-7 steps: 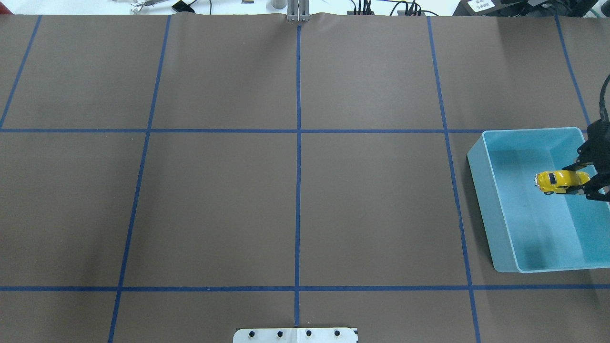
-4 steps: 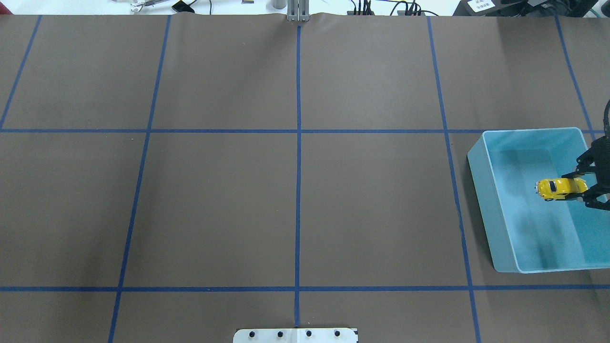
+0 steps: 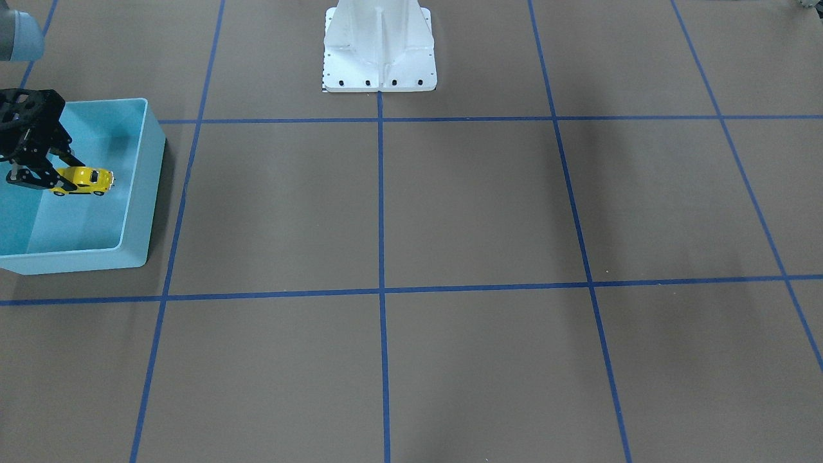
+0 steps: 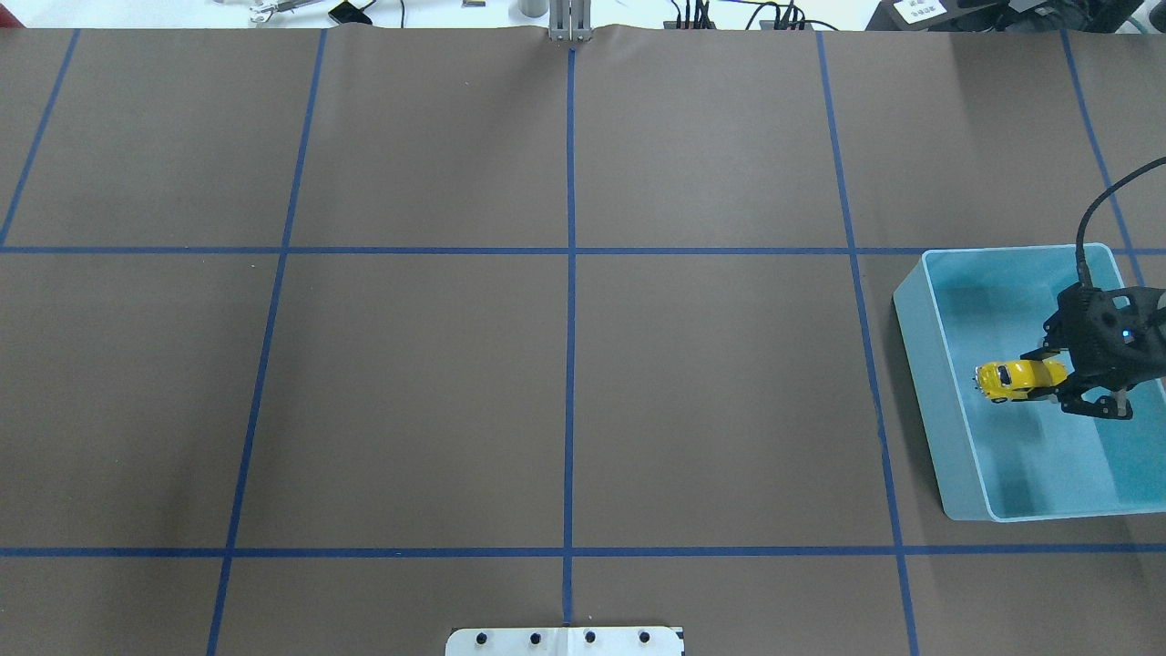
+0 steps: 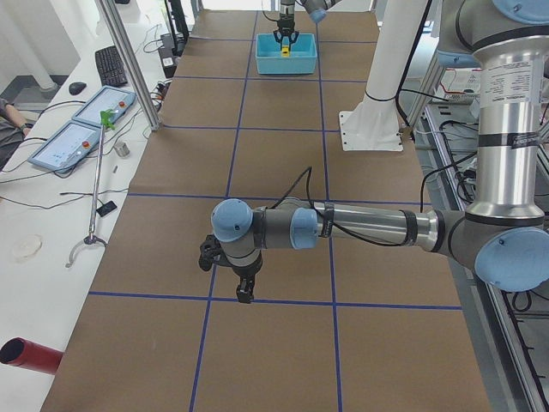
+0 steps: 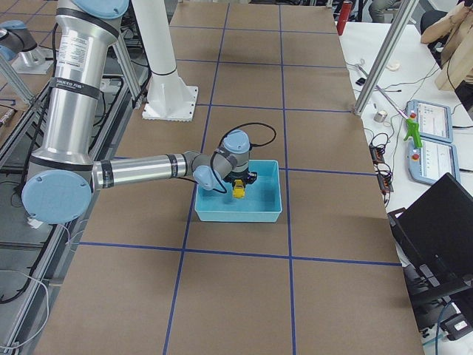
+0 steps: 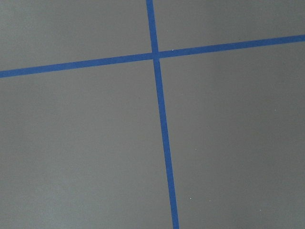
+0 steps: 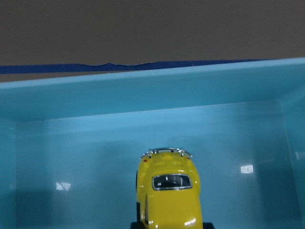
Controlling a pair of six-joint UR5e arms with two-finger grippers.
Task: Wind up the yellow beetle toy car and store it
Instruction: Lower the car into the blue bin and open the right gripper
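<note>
Glossy, rounded yellow beetle toy car point(image 4: 1016, 377), dark windows, is inside smooth light blue plastic bin point(image 4: 918, 364) at table point(image 4: 565, 383) right side. Table has matte brown cover w/ blue tape grid. Right gripper point(image 4: 1057, 375) fingers clamped on car's right end; rest sticks out left. Left gripper point(image 5: 244, 287) over bare table, fingers' state can't tell.

right gripper point(image 4: 1054, 375) moved further over bin point(image 4: 925, 364), yellow beetle toy car point(image 4: 1007, 376) lower

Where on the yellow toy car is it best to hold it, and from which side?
Pinch the yellow toy car by its flanks, across its narrow width, coming from one end, as the right gripper does: the roof is rounded and glossy.
</note>
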